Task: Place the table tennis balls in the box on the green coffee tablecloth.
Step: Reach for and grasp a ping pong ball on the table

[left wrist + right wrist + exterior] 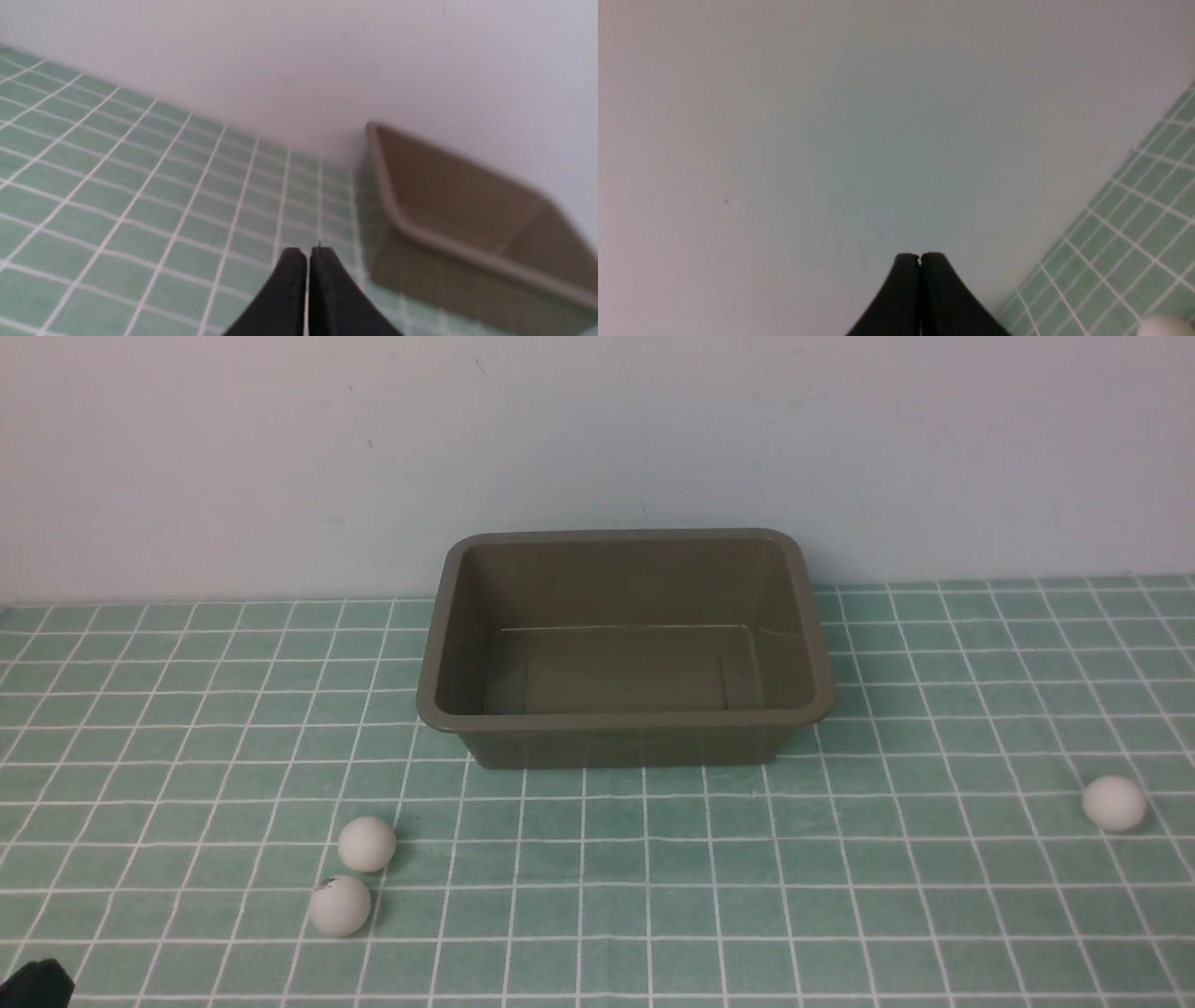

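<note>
The olive-brown box [624, 723] stands empty at the back middle of the green grid tablecloth [653, 877]. Two white balls lie at the front left: one plain [366, 844], one with a dark mark [340, 905]. A third ball [1114, 803] lies at the right. My left gripper [308, 252] is shut and empty, low over the cloth, with the box [448, 242] off to one side of it. A black bit of it [37, 985] shows at the front view's bottom left. My right gripper [920, 257] is shut and empty, facing the wall; a ball [1164, 325] shows at the frame corner.
A pale wall [597, 448] rises right behind the box at the cloth's far edge. Bare cloth [709, 896] lies in front of the box between the balls.
</note>
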You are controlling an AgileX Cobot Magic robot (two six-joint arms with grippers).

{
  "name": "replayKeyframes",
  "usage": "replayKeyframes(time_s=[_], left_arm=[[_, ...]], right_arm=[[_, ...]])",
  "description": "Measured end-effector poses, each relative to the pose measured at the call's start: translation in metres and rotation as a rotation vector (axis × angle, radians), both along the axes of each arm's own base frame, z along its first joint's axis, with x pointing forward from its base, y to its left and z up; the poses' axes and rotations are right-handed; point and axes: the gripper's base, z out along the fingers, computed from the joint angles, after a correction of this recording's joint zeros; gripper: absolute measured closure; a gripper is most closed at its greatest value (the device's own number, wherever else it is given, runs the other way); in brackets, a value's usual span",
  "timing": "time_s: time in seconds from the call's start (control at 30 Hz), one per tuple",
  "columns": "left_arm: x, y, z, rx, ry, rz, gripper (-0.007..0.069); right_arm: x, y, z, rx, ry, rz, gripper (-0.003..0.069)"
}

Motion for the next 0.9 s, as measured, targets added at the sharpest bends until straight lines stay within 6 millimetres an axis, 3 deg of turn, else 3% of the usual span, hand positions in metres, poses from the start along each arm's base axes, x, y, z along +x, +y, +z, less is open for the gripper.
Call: replayKeyframes(time_s=[0.13, 0.23, 0.4, 0.63, 0.8, 0.87, 0.9], left_arm=[[0.001, 0.002, 0.014, -0.224, -0.147, 0.030, 0.0629], [0.000, 0.005, 0.022, -0.299, -0.235, 0.053, 0.0629], [-0.002, 0.010, 0.032, -0.327, -0.350, 0.085, 0.0629], [-0.007, 0.016, 0.045, -0.342, -0.511, 0.128, 0.0629], [-0.012, 0.016, 0.059, -0.254, -0.616, 0.137, 0.0629], [-0.015, 0.007, 0.079, -0.023, -0.563, 0.077, 0.0629], [-0.015, 0.007, 0.080, -0.021, -0.553, 0.074, 0.0629]], right_arm=[[-0.002, -0.002, 0.009, -0.073, -0.045, -0.042, 0.0669], [-0.007, 0.005, 0.034, -0.229, -0.060, -0.014, 0.0669], [-0.017, 0.009, 0.065, -0.435, -0.117, -0.047, 0.0669], [-0.033, 0.013, 0.099, -0.581, -0.194, -0.099, 0.0669], [-0.039, 0.015, 0.125, -0.705, -0.123, -0.103, 0.0669], [-0.033, 0.015, 0.138, -0.775, -0.003, -0.083, 0.0669], [-0.033, 0.015, 0.138, -0.775, -0.003, -0.083, 0.0669]])
